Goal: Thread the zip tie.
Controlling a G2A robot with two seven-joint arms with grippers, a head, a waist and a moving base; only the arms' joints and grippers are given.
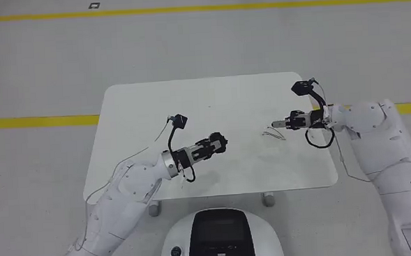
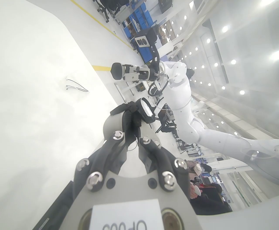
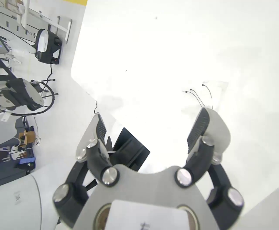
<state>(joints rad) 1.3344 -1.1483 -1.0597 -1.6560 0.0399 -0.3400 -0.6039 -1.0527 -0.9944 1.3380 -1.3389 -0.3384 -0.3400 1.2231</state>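
Observation:
Three thin dark zip ties [image 1: 274,133] with small heads lie fanned out on the white table [image 1: 190,101], right of its middle. My right gripper [image 1: 279,124] hovers just beside them, open. In the right wrist view its jaws [image 3: 151,115] stand wide apart with nothing between them, and the zip ties [image 3: 200,95] lie just past one fingertip [image 3: 202,117]. My left gripper [image 1: 218,143] is over the table's front middle, well apart from the ties. Its fingers [image 2: 128,113] are shut together, with a black thing held at their tips. From there the zip ties [image 2: 76,87] and the right gripper [image 2: 115,71] show farther off.
The table's front edge [image 1: 216,194] runs close under the left arm, and its right edge [image 1: 325,136] lies beneath the right wrist. A yellow floor line [image 1: 37,121] passes behind the table.

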